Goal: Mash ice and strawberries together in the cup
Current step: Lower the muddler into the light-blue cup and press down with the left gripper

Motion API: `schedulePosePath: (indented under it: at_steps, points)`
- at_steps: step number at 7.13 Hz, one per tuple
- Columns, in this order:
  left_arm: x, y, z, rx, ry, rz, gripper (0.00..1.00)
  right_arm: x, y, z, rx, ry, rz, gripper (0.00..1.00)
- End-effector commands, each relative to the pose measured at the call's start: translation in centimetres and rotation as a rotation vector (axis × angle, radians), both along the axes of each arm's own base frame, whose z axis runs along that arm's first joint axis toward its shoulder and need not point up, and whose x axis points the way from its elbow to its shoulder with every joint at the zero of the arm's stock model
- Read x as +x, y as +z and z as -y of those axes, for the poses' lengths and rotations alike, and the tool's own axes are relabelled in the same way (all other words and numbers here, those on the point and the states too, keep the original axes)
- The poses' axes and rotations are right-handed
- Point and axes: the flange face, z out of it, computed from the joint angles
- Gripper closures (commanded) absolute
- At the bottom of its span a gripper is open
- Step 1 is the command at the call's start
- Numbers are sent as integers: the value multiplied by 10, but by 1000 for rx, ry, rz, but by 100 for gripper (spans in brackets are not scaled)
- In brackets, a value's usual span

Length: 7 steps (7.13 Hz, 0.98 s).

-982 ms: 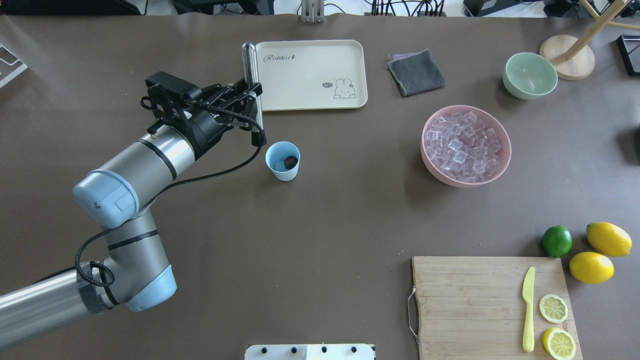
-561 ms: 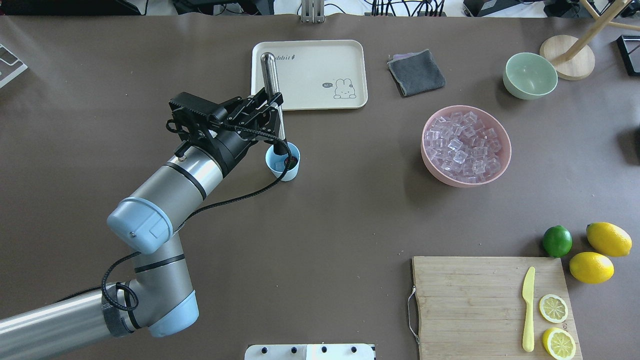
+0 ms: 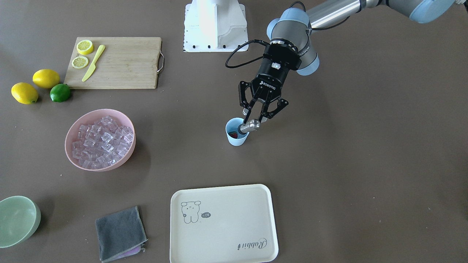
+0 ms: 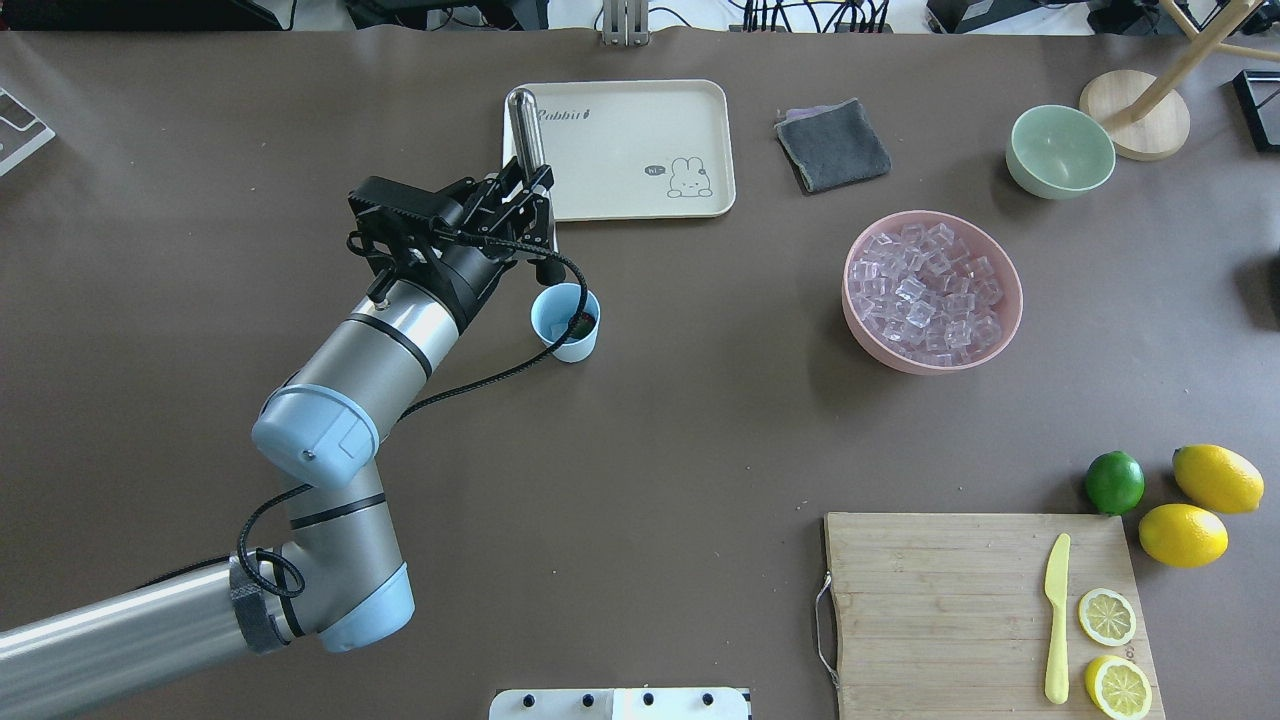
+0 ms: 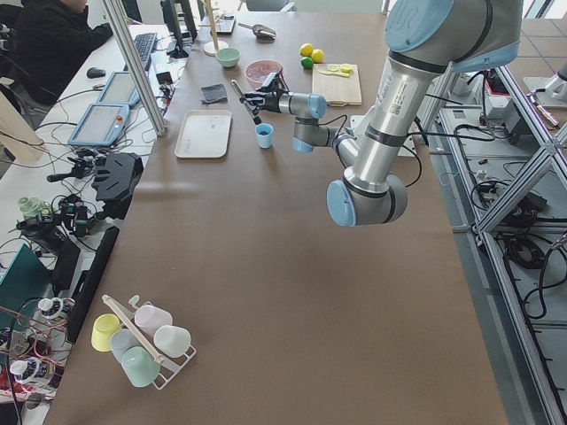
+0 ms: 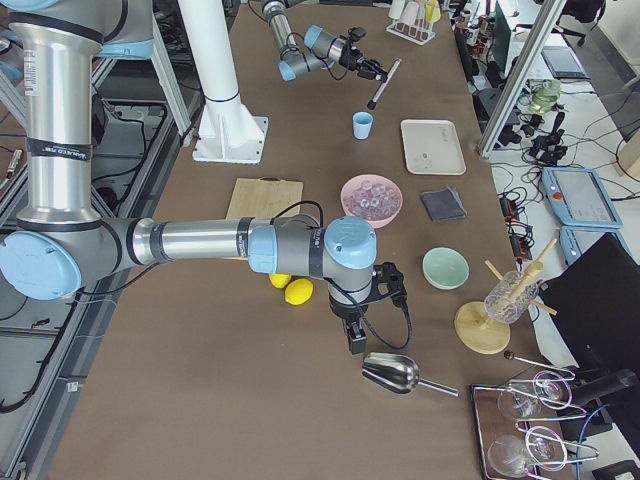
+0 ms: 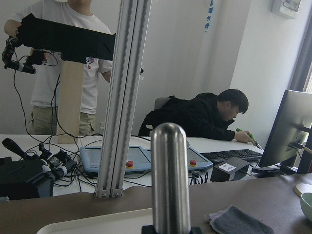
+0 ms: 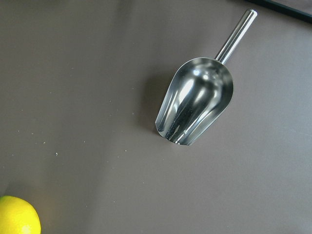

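- Left gripper: fingers clamped on the shaft of a steel muddler, directly above the cup.
- Muddler: tilted. In the overhead view its rounded top leans toward 12 o'clock, over the left edge of the cream tray. Its dark lower tip sits at the cup's mouth; how far it reaches inside cannot be told.
- Cup: upright on the brown table, at 6 o'clock from the tray and well apart from both bowls.
- Strawberry: inside the cup, at the 3 o'clock side of its interior in the overhead view.
- Ice: a heap of clear cubes fills the pink bowl, at 3 o'clock from the cup. Whether any cube lies in the cup cannot be told.
- Right gripper: seen only in the right side view, pointing down near a steel scoop; its fingers are wide apart.
- Scoop: lying on the table, with its handle toward 1 o'clock in the right wrist view.
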Motion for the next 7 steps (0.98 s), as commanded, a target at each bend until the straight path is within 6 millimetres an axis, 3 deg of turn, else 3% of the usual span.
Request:
schedulePosePath:
  at_steps: [1, 3, 4, 6, 7]
  points:
    - [7, 0, -6, -4, 1, 1, 100, 1, 1, -1, -1, 2, 2, 1]
    - [29, 11, -22, -19, 8, 19, 100, 1, 1, -1, -1, 2, 0, 1]
    - [39, 26, -18, -32, 8, 40, 100, 1, 3, -3, -4, 1, -1, 1]
    - [47, 41, -16, -40, 10, 49, 100, 2, 4, -3, -2, -3, -6, 1]
    - [42, 35, -17, -21, 17, 21, 100, 1, 4, -3, -3, -5, -9, 1]
